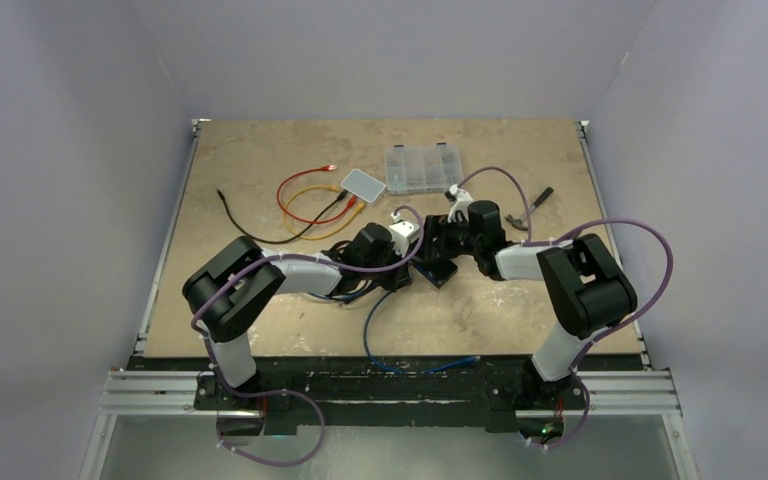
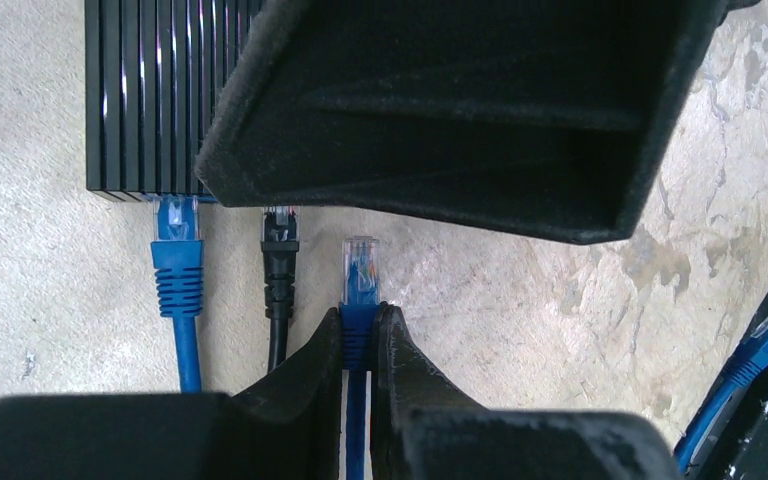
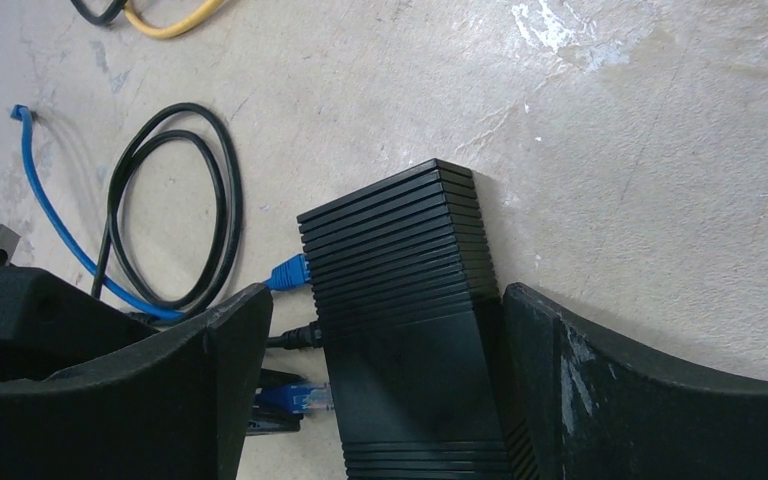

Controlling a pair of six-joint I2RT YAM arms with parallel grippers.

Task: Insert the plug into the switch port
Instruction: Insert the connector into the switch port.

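My left gripper [image 2: 360, 312] is shut on the boot of a blue cable's clear-tipped plug [image 2: 361, 272]. The plug's tip points at the port side of the black ribbed switch [image 2: 150, 90], a short gap away. It stands to the right of a blue plug [image 2: 177, 250] and a black plug [image 2: 280, 250] that sit in ports. My right gripper [image 3: 385, 295] is open and straddles the switch [image 3: 410, 300]. Its right finger lies against the switch's side and its left finger stands off the port side. The held plug [image 3: 305, 397] shows beside that finger. Seen from above, both grippers meet at the switch [image 1: 440, 270].
Coiled black and blue cables [image 3: 170, 220] lie on the port side of the switch. Further back are red and orange cables [image 1: 305, 195], a white device [image 1: 364, 182], a clear compartment box [image 1: 422, 168] and a black tool [image 1: 540, 197]. A blue cable [image 1: 380, 330] loops toward the near edge.
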